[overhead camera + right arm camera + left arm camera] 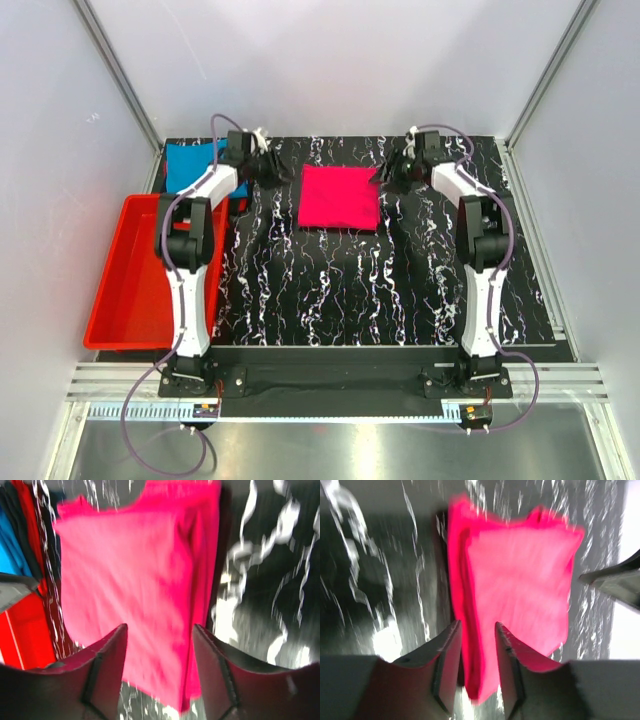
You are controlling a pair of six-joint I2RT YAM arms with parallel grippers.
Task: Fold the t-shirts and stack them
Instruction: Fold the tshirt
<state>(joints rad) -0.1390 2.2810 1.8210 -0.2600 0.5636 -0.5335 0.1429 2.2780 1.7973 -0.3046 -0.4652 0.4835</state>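
Hovering low at the far side of the table (330, 290), my left claw (476, 662) has its jaws parted only a little. The thick folded edge of the pink t-shirt (520, 595) shows right in that narrow gap. The view is blurred, so I cannot tell whether a finger brushes the cloth, but nothing looks pinched. My right claw (157, 665) stands wider, its fingers framing the opposite edge of the same shirt and gripping nothing that I can see.

From above, the pink shirt lies as a neat square between my two claws, near the far middle of the table. The blue t-shirt (195, 160) sits in the far left corner, partly hidden behind my left arm and just beyond the red tray (120, 280). I cannot tell whether it is folded.

My main worry is the left side. With so small a gap, a layer could catch on a finger as I lift away, dragging the fold open or skewing the square. Backing off sideways instead of straight up would risk the same on the right.

The blue shirt is also crowded by my own arm and close to the tray wall, so reaching for it I might bunch it up or grab a single layer. When stacking, uneven holds could land one shirt off-centre on the other.
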